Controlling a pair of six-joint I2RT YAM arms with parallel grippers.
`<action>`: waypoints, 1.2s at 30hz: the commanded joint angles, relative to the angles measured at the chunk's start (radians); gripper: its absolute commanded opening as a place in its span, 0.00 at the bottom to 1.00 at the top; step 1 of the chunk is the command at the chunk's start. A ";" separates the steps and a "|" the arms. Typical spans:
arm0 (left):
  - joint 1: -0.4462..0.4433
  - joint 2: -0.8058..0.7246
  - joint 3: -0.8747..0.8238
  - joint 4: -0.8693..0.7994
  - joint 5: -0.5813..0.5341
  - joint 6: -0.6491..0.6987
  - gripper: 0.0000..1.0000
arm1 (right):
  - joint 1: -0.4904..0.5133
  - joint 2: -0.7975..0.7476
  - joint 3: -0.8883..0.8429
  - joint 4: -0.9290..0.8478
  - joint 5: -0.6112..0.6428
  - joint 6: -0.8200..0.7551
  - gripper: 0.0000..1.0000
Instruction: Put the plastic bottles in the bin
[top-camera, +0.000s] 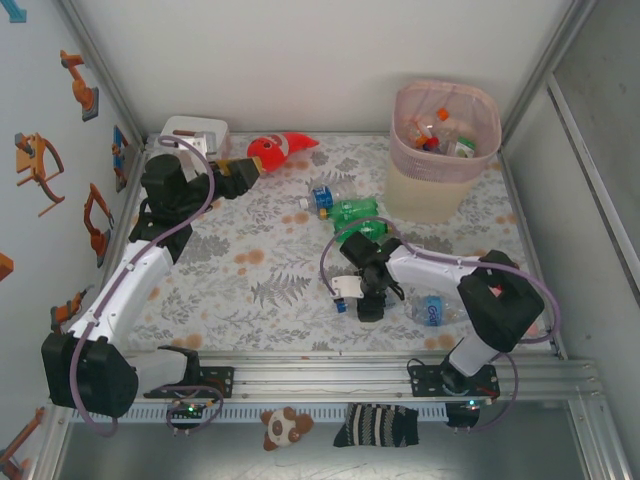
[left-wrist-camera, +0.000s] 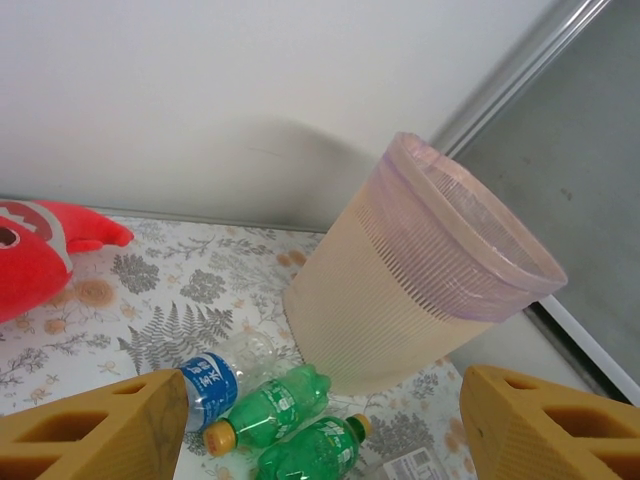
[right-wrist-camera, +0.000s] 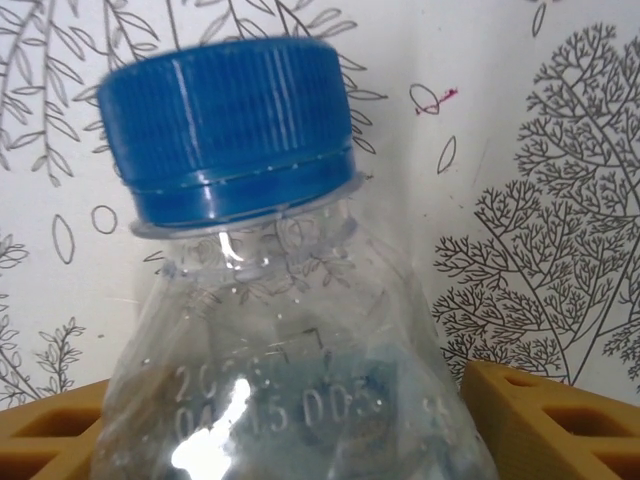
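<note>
Right wrist: blue-capped bottle (right-wrist-camera: 290, 330), embossed digits (right-wrist-camera: 270, 405)

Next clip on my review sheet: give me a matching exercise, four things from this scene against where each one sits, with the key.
Things:
1. fish toy
2. bin
3. green bottles
4. blue-capped bottle

Places:
A. between the fingers of the right hand
B. far right corner, bottles inside
C. lying on the table near the bin's base
D. far edge, beside the white box

Pairs: 1-D, 2-B, 3-C, 4-A
</note>
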 joint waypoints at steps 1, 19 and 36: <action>0.009 -0.008 -0.003 0.030 -0.001 -0.020 0.71 | 0.006 0.031 0.049 0.010 0.039 0.071 0.69; 0.014 -0.008 -0.004 0.040 0.002 -0.040 0.71 | -0.020 0.022 0.094 -0.029 0.094 0.177 0.74; 0.015 -0.003 -0.009 0.060 0.003 -0.057 0.71 | -0.024 -0.020 0.124 -0.060 0.049 0.220 0.54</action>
